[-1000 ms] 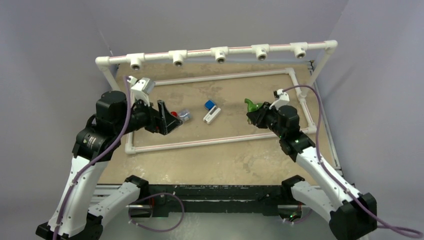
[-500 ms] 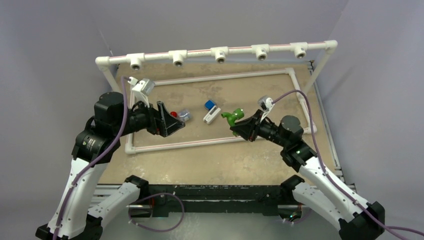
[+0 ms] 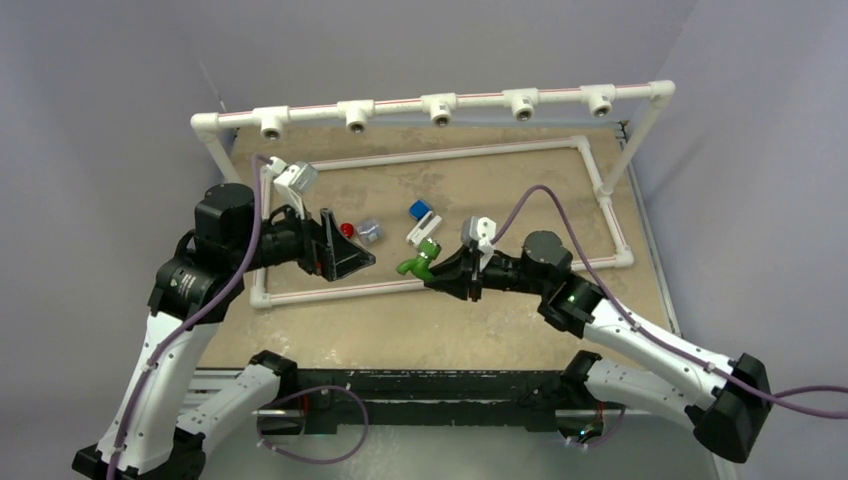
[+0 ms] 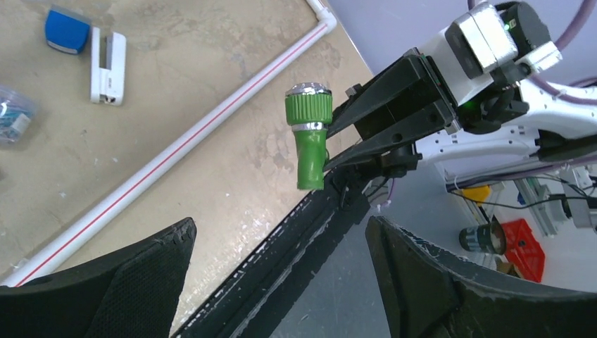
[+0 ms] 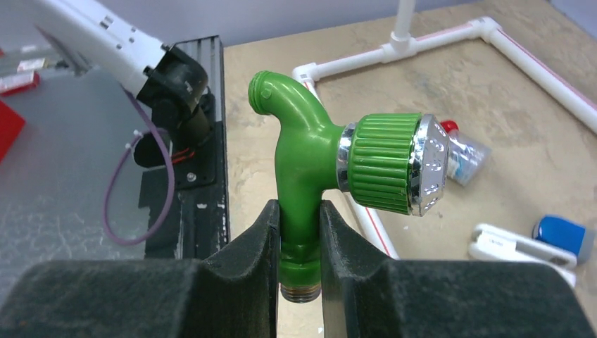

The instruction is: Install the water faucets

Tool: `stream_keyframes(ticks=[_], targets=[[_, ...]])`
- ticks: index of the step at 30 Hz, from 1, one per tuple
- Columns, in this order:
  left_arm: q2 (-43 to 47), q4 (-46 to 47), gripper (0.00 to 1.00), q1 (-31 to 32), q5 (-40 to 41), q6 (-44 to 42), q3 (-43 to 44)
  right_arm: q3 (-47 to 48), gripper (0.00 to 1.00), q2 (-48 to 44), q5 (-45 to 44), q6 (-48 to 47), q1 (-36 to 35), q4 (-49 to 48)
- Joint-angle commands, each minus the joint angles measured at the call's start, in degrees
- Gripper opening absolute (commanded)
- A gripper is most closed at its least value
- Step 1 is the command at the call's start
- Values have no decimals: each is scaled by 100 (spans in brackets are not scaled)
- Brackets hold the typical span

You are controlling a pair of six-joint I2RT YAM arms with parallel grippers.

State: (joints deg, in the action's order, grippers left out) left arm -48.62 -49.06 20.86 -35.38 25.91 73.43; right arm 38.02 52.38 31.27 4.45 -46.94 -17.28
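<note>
The right gripper [image 3: 436, 272] is grasping the green faucet [image 3: 418, 260] above the desk [image 3: 500, 190]; the left gripper [image 4: 280, 224] is hovering released, facing it

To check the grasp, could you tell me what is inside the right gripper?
The green faucet, clamped by its stem; spout, knob and threaded end show, the pinched sides are covered.

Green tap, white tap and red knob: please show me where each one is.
green tap [image 5: 304, 165], right wrist view, on the middle of its body.
white tap [image 4: 108, 60], left wrist view, on its white body.
red knob [image 3: 347, 229], top view, on the knob's top.
</note>
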Motion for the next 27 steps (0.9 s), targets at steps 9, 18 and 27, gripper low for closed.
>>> stream_keyframes(ticks=[9, 18, 27], targets=[[-334, -139, 91, 7, -1118, -472, -234, 1259, 0, 1014, 391, -3293, -1077, 982], [-572, -423, 90, 409, -1098, -721, -303, 2018, 0, 1703, 330, -4419, -1360, 1665], [-902, -559, 72, 426, -1243, -841, -448, 2174, 0, 1907, 332, -4763, -1465, 1719]])
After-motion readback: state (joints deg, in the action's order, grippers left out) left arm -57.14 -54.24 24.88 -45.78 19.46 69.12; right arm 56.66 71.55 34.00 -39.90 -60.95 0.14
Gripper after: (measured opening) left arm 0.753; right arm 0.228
